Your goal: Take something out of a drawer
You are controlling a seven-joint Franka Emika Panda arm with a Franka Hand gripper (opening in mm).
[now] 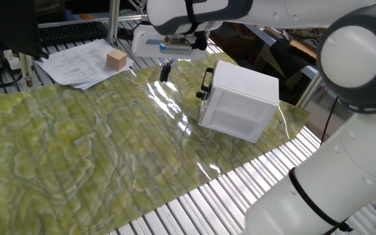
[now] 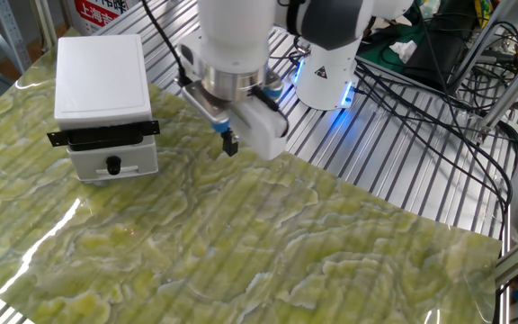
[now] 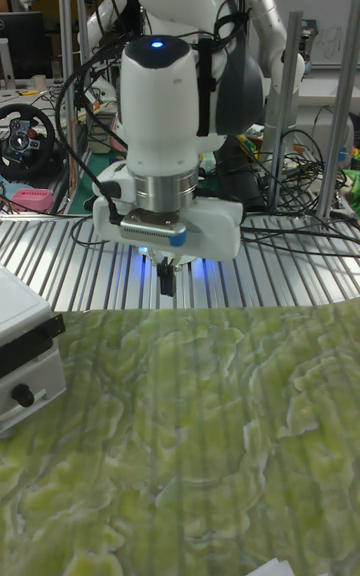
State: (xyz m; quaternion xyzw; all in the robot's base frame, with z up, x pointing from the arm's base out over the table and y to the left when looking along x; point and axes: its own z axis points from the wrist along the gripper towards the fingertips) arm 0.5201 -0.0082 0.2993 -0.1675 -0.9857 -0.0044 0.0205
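White plastic drawer (image 2: 113, 165) | black bar handle | pushed in

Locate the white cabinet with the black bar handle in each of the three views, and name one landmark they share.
One fixed view: the white cabinet sits right of centre, handle facing left.
The other fixed view: it is at upper left, handle facing the camera.
Tall fixed view: only its corner shows at the left edge.
Shared landmark: the gripper, jaws shut, hanging over the green mat's edge.
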